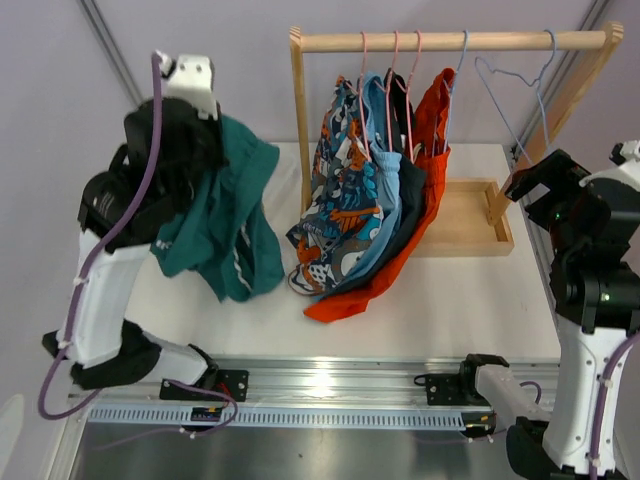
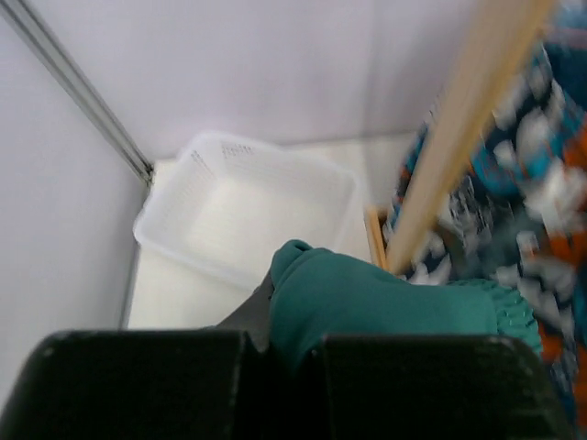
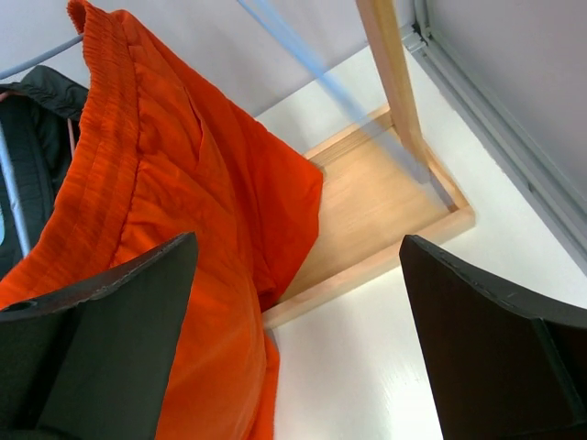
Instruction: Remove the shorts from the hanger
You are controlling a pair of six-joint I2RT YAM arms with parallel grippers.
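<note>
Left claw (image 2: 280, 353), clamped tight on teal shorts (image 1: 235, 220) left of wooden rack (image 1: 450, 41), should prob. lower them over white basket (image 2: 165, 206) w/o snagging, while right claw (image 3: 298, 252) gapes empty beside orange-red shorts (image 3: 165, 183).

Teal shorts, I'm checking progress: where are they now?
Top view, left side: the teal shorts hang from the shut left gripper, left of the wooden rack.

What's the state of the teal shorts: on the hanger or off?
Off. The teal shorts dangle from the shut left gripper, left of the rack; one blue hanger hangs bare.
</note>
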